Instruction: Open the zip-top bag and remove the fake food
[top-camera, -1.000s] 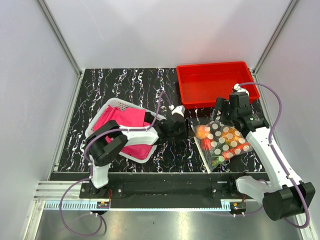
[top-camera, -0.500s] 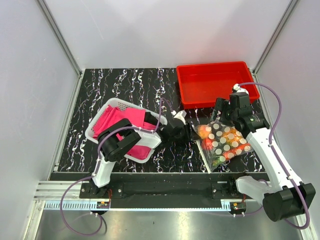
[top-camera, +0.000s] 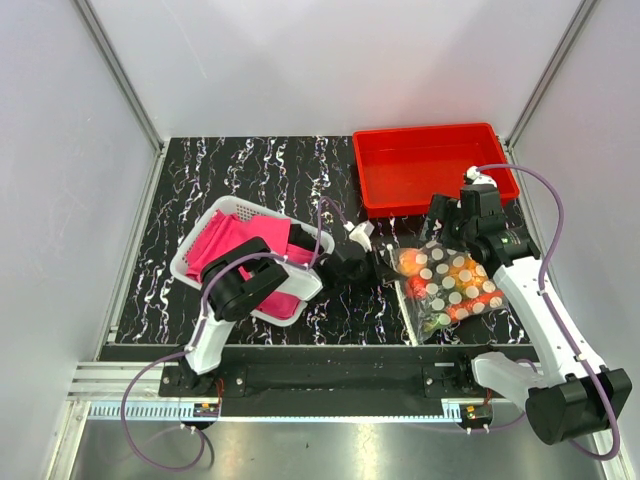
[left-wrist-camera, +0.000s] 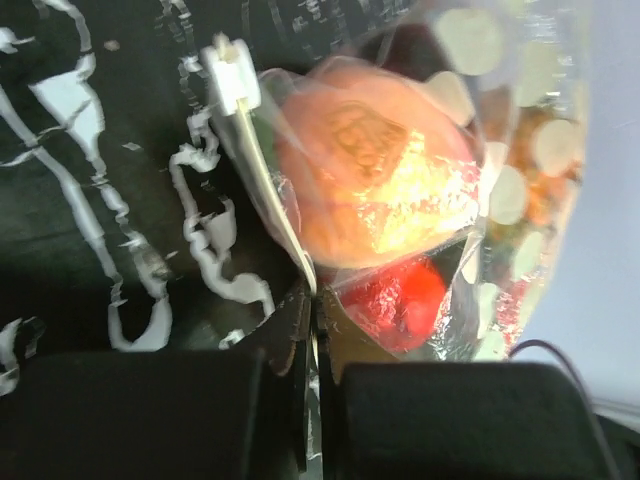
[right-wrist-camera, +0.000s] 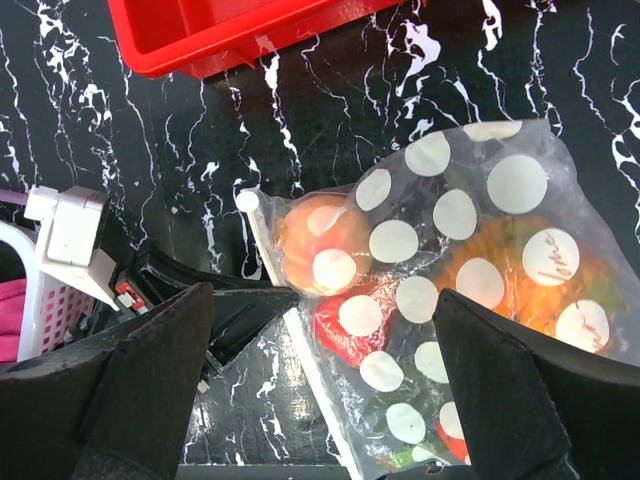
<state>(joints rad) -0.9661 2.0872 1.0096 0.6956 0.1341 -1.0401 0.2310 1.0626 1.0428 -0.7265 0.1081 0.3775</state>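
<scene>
Within the last second the left claw (left-wrist-camera: 315, 312) has moved away from the white basket (top-camera: 236, 210) to the side of the zip-top bag (top-camera: 450, 285) and gone from half open to fully closed. The wrist view shows its jaws pressed together on the bag's edge, pinching the white zip strip (left-wrist-camera: 266, 190) and the clear plastic beside it. That probably marks the change from approach to grip: the bag is now anchored at its mouth, ready for the zip to be pulled apart.

The bag lies flat on the table (top-camera: 250, 170) just on the near side of the red tray (top-camera: 425, 131), below the tray's right half. The fake food (right-wrist-camera: 322, 248) is all inside it: a peach-coloured fruit (left-wrist-camera: 375, 170) and a red piece (left-wrist-camera: 400, 300) sit right against the zip, and orange pieces lie deeper in. Nothing has come out yet, and the tray holds none of the food.

The right claw (right-wrist-camera: 322, 300) hangs between the tray's near wall and the bag, fingers spread as wide as they go. It holds nothing and does not appear to touch the plastic. It looks placed to take the opposite lip or the slider.
</scene>
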